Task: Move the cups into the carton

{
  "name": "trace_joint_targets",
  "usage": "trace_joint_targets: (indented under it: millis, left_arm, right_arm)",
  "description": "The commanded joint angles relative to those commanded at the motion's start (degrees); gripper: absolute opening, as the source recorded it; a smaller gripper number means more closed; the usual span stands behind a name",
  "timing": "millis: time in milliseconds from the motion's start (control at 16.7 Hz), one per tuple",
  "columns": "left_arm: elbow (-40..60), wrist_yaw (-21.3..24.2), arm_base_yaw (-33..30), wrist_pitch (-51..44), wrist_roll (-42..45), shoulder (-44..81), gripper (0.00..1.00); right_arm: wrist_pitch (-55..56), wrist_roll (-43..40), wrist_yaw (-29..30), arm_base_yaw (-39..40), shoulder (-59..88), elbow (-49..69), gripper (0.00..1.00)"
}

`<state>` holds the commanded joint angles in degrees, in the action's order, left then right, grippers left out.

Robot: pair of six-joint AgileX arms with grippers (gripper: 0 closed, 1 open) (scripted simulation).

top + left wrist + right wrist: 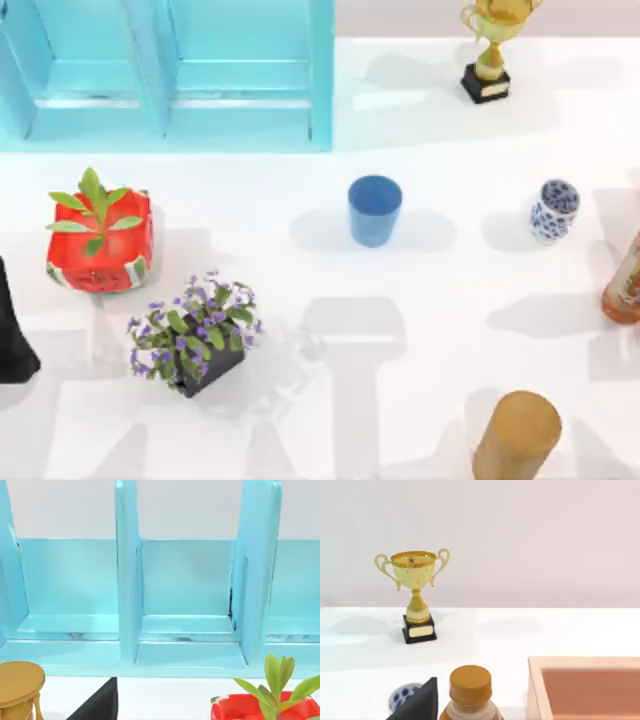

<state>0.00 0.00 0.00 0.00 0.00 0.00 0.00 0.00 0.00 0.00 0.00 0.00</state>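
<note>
Both cups stand upright on the worktop, outside the carton, so the step in hand is the first reach. The blue cup is mid-table, just near of the carton's right corner. The patterned cup stands well to its right, near a brown bottle at the right edge. For the blue cup I would bring the left arm down over it, close across its tapered body below the rim, lift above the carton's wall, then lower it into a compartment. The dark wedge low in the left wrist view is probably part of the left end effector, facing the carton's compartments. A like wedge marks the right end effector, facing the far trophy. Both arms seem held back at the near side. Whether either end effector is spread or pressed together I cannot tell.
</note>
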Motion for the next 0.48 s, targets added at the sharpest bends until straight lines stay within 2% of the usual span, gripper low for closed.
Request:
trace_joint_targets:
  millis: [240, 480]
  left_arm:
    - [0.0, 0.0, 0.0, 0.0, 0.0, 0.0, 1.0]
    - [0.0, 0.0, 0.0, 0.0, 0.0, 0.0, 1.0]
  right_arm:
    - [-1.3, 0.2, 0.0, 0.1, 1.7, 1.6, 1.0]
    - [-8.6, 1.1, 0.0, 0.9, 12.0, 11.6, 1.0]
